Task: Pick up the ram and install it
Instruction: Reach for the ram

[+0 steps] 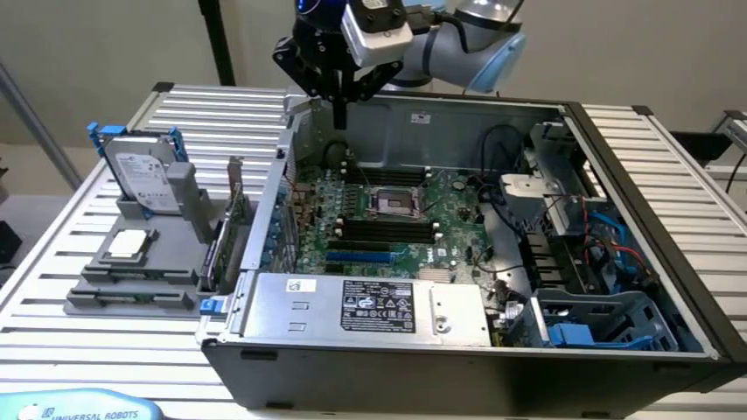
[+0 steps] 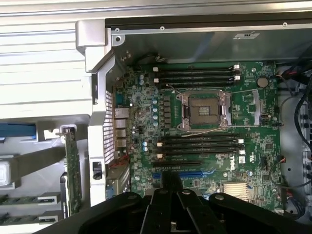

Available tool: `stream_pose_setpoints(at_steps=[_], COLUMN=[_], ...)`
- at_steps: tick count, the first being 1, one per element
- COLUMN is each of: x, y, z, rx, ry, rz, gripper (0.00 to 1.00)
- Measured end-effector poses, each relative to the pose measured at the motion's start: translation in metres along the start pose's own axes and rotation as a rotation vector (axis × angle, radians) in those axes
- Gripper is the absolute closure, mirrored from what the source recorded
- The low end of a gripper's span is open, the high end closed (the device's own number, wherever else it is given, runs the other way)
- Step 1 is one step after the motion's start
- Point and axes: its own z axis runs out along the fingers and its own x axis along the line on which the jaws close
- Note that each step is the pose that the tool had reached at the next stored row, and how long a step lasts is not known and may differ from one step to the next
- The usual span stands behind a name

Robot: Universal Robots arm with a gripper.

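Note:
Two ram sticks (image 2: 24, 199), thin green boards, lie in slots of a grey holder (image 1: 129, 284) on the table outside the case, at the exterior view's left. My gripper (image 1: 341, 112) hangs high over the back wall of the open computer case (image 1: 467, 350), fingers pointing down, shut with nothing between them. In the wrist view the shut gripper (image 2: 169, 181) sits above the green motherboard (image 2: 146, 112), whose black memory slots (image 2: 202, 144) flank the processor socket (image 2: 204, 111). The ram is well away from the gripper.
The holder also carries a hard drive (image 1: 146, 179) and a square silver processor (image 1: 126, 247). An upright expansion card (image 1: 233, 219) stands beside the case wall. Inside the case are a power supply (image 1: 373, 306), cables and a blue drive cage (image 1: 596, 324).

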Motion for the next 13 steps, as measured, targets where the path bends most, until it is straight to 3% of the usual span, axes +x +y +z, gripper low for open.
stream_pose_setpoints(at_steps=[13], x=[0.045], y=[-0.0257], z=[-0.0012], rx=[0.0001], ry=[0.0], rz=[0.0], gripper=[0.89])
